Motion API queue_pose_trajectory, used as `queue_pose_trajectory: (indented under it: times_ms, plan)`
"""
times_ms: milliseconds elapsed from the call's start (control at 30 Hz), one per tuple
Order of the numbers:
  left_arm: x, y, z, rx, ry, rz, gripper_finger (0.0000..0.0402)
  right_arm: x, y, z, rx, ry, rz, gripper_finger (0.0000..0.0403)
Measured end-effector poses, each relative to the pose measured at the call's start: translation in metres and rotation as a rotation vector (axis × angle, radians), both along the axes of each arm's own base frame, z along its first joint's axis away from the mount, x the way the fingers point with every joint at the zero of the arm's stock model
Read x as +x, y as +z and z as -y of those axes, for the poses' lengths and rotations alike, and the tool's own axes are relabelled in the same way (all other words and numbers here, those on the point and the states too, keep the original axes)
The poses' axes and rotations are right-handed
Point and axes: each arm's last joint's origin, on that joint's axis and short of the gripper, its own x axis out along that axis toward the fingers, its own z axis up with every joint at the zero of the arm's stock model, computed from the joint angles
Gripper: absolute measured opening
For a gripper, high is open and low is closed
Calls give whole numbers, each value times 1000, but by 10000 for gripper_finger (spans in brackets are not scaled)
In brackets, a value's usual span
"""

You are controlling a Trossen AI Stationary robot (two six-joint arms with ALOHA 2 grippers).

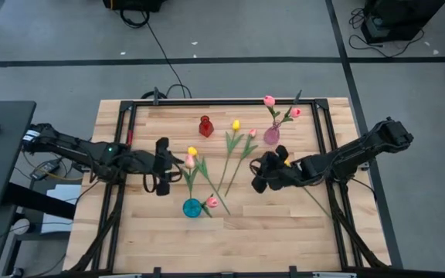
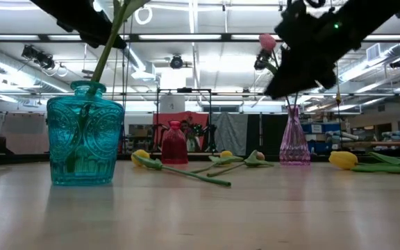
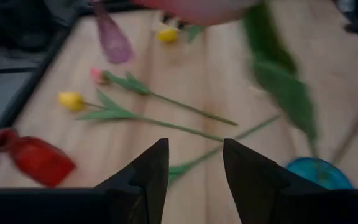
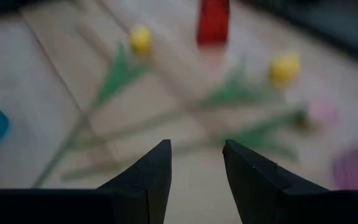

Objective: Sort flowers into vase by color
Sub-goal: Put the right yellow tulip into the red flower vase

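Observation:
A blue vase (image 1: 192, 207) (image 2: 85, 135) holds two pink tulips (image 1: 189, 161), their stems standing in its mouth. A pink vase (image 1: 271, 136) holds two more pink tulips (image 1: 269, 100). The red vase (image 1: 205, 126) has no flowers. Two yellow tulips (image 1: 192, 151) (image 1: 236, 124) and a pink one (image 1: 252, 133) lie flat mid-table. My left gripper (image 1: 167, 164) (image 3: 196, 155) hovers open left of the blue vase's tulips. My right gripper (image 1: 256, 174) (image 4: 196, 155) hovers open above the lying stems. Another yellow tulip (image 1: 287, 162) lies beside the right gripper.
A black frame (image 1: 122, 139) runs along the table's left, far and right edges. Bare wood lies along the near edge, in front of the blue vase. The lying stems cross the middle between the two grippers. Cables and equipment sit on the floor beyond the table.

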Motion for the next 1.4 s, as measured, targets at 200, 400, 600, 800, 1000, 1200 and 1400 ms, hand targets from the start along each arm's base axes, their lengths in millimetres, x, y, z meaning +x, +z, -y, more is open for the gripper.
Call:
queue_pose_trajectory:
  times_ms: [200,400,600,800,1000,1200,1400]
  plan:
    - [1,-10,-1,77,-17,121,158,-24,-4,4,304,-121,-320,158]
    - [2,-35,-5,126,-53,262,158,-52,-10,0,568,-184,-662,157]
    - [2,-38,-18,79,-99,313,157,-71,-28,-5,747,-210,-839,157]
    - [-14,-25,-26,89,-79,369,144,-85,-41,-4,759,-261,-921,157]
    - [-30,-20,-27,71,-70,375,140,-96,-56,0,743,-289,-955,137]
    - [-32,-22,-27,43,-61,347,140,-102,-69,5,746,-293,-935,107]
    - [-32,-23,-27,25,-56,344,140,-100,-71,8,747,-290,-905,64]
